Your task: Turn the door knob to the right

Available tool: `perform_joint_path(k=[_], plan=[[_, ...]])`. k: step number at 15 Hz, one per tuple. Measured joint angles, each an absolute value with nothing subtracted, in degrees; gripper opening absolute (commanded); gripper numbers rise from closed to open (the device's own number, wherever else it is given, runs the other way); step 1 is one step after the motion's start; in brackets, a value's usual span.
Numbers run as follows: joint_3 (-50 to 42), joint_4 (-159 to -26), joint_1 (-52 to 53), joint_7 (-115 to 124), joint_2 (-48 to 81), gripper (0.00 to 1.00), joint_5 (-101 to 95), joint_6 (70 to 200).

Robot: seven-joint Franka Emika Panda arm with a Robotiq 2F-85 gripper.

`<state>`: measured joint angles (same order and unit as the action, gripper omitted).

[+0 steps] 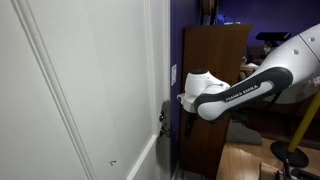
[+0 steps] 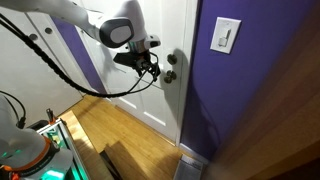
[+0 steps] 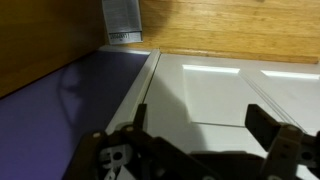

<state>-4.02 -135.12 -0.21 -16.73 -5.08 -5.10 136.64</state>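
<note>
In an exterior view the claw [image 2: 152,67] hangs at the end of the white arm [image 2: 75,14], its tip turned almost straight down. The door knob [image 2: 171,75] sits just beyond the claw's tip and slightly lower. It is small, round, dark and metallic. Its short axis stands out from the door face, pointing back toward the claw. I cannot tell whether the 2 touch. A 2nd round fitting [image 2: 176,57] sits just above the knob. A white switch plate [image 2: 227,35] hangs on the purple wall [image 2: 250,100], well past the claw and higher.

In an exterior view the door [image 1: 90,90] runs almost edge-on. The knob [image 1: 163,117] shows as a tiny dark stub that sticks sideways out of the door toward the arm's wrist [image 1: 200,88]. The claw itself is mostly hidden under that wrist. A wooden cabinet [image 1: 215,55] stands behind it, and nothing shows of what it holds.

In the wrist view the claw's 2 dark fingers [image 3: 140,125] stand wide apart, with only bare white door panel [image 3: 210,85] between them. They grip nothing. The knob does not show here. Purple wall lies beside one finger, and a floor vent [image 3: 122,20] sits far ahead.
</note>
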Motion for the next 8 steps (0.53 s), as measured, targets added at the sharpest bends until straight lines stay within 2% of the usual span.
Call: perform_joint_path(k=[8], plan=[[-3.72,-134.18,-0.2,-15.74,-4.88,1.0,-5.03,137.04]])
